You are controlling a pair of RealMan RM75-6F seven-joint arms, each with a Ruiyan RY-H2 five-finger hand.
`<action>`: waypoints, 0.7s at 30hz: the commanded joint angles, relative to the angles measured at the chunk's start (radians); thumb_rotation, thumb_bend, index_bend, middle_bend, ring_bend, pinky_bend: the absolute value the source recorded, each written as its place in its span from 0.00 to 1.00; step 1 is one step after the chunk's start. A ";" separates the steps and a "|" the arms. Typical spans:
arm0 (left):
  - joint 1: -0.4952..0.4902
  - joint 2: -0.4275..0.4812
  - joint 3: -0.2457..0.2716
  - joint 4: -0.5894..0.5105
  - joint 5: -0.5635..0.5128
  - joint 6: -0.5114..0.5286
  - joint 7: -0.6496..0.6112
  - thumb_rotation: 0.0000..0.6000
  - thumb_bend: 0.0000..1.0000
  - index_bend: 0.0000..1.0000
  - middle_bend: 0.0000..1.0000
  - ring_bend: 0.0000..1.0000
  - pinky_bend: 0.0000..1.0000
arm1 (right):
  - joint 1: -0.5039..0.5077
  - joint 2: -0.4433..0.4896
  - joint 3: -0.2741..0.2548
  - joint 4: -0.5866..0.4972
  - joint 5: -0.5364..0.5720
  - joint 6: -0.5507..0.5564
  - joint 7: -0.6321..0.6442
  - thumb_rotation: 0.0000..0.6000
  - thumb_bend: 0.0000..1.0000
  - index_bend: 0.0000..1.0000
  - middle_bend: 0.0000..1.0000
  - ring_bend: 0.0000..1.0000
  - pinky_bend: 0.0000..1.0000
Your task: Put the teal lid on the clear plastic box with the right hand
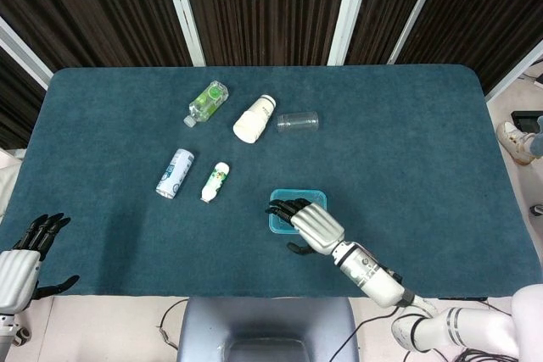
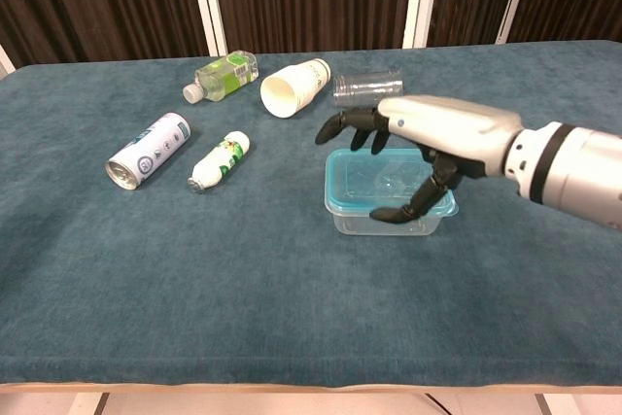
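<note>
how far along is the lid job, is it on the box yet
Mostly done: the teal lid sits flat on the clear plastic box, its rim lining the box's top edge. In hand: nothing; the right hand hovers above it with fingers spread. Left: pulling that hand clear. Whether the lid is snapped tight cannot be told. The left hand hangs open off the table edge.

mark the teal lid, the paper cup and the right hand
Teal lid [image 2: 362, 178]: chest view, bare left part of its top.
Paper cup [image 2: 294, 86]: chest view, middle of its side wall.
Right hand [image 2: 442, 128]: chest view, back of the hand.
</note>
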 commanded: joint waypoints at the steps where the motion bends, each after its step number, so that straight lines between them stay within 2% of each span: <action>1: 0.000 0.000 0.001 0.000 0.001 -0.001 0.002 1.00 0.37 0.15 0.10 0.06 0.32 | 0.000 -0.005 -0.007 0.005 -0.001 -0.010 -0.017 1.00 0.42 0.31 0.26 0.27 0.38; 21: 0.003 0.001 0.002 0.000 0.001 0.003 -0.002 1.00 0.37 0.15 0.10 0.06 0.32 | 0.010 -0.021 -0.031 0.019 -0.033 -0.057 0.035 1.00 0.42 0.30 0.26 0.27 0.38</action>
